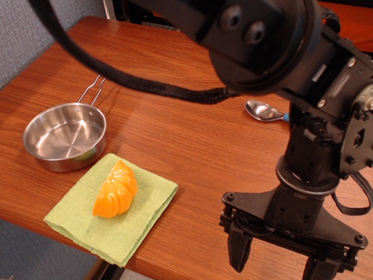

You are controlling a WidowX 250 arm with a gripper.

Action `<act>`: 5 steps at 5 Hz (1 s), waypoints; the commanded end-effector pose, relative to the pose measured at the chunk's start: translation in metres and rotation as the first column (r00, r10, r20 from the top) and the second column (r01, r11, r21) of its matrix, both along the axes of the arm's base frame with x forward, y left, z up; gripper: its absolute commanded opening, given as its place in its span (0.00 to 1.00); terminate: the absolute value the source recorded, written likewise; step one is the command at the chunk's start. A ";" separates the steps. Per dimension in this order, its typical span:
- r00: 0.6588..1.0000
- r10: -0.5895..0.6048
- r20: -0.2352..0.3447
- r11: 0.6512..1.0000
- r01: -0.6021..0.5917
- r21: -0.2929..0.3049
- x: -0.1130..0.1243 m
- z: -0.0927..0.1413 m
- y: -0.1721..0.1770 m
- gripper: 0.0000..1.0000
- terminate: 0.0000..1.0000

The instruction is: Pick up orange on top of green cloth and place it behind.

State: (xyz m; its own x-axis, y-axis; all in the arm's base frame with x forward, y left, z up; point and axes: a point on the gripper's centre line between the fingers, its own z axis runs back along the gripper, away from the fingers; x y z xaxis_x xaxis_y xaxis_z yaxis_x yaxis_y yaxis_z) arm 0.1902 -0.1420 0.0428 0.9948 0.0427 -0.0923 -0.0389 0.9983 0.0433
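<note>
orange (pixel 116 190) on cloth (pixel 112 214), pan (pixel 64 137) behind, spoon (pixel 264 111) right

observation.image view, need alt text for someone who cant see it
A ribbed orange lies on a green cloth at the wooden table front edge, beside a steel pan. The black gripper hangs open, apart to its right, near a spoon.

— What does your table (pixel 186 133) carry?
— It's reddish-brown wood. At your near left edge lies the green cloth (pixel 89 217), one corner hanging over the side. Just behind it, touching its far corner, sits a steel pan (pixel 64 137), handle pointing away. Far right you'll see a spoon (pixel 264 111).
</note>
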 end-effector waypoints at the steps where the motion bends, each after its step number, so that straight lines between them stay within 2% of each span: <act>1: 1.000 0.000 0.000 1.000 0.000 0.000 0.000 0.000 0.000 1.00 0.00; 2: 0.996 0.092 0.012 0.994 -0.092 0.062 0.002 0.011 0.028 1.00 0.00; 3: 0.975 0.224 0.001 0.970 -0.223 0.101 -0.005 0.018 0.055 1.00 0.00; 4: 0.962 0.272 -0.031 0.954 -0.265 0.138 -0.011 0.039 0.085 1.00 0.00; 5: 0.939 0.339 0.059 0.928 -0.344 0.143 -0.020 0.043 0.117 1.00 0.00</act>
